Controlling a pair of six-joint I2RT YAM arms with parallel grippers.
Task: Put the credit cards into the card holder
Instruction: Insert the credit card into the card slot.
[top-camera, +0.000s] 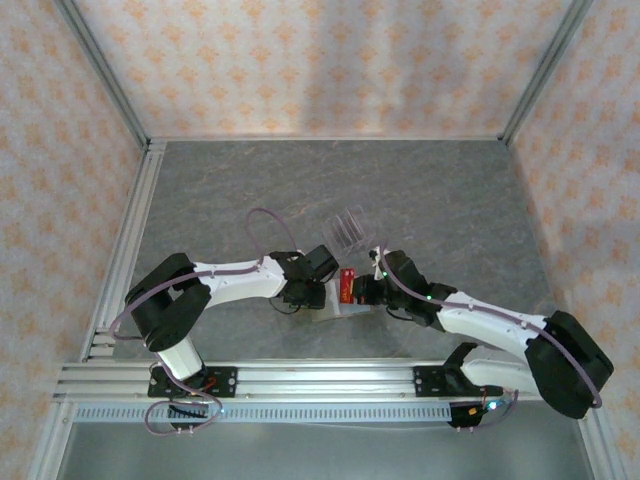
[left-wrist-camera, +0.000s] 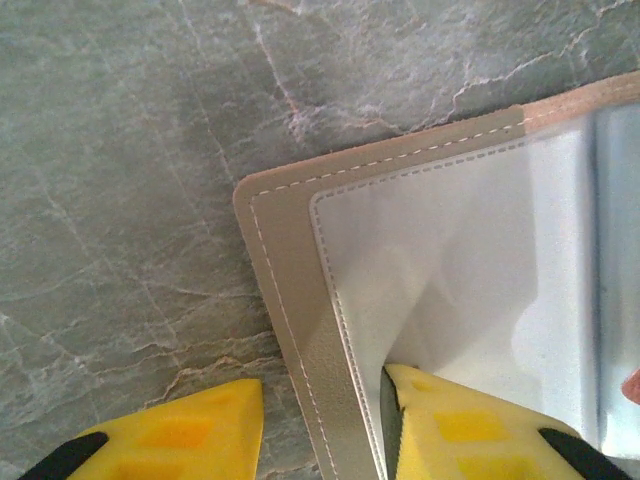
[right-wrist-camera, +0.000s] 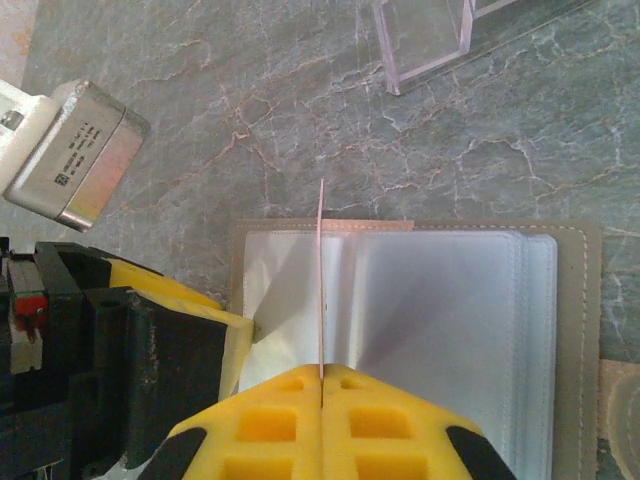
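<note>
I'm on the inserting step: my right jaws, pressed together, pinch a thin red plastic credit card (right-wrist-camera: 321, 280) edge-on above the open tan card holder (right-wrist-camera: 575, 300), which lies at 6 o'clock from the clear acrylic stand (right-wrist-camera: 425, 45). My left jaws, spread, straddle its 9 o'clock edge. Next, I judge, I find a sleeve mouth and slide the card in.

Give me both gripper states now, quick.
Left gripper: open, fingers straddling the card holder edge.
Right gripper: closed on a credit card, held edge-on over the open holder.

Far table (top-camera: 250, 180) free; clear stand (top-camera: 347, 228) near behind card holder (left-wrist-camera: 290, 260) blocks approach there.
</note>
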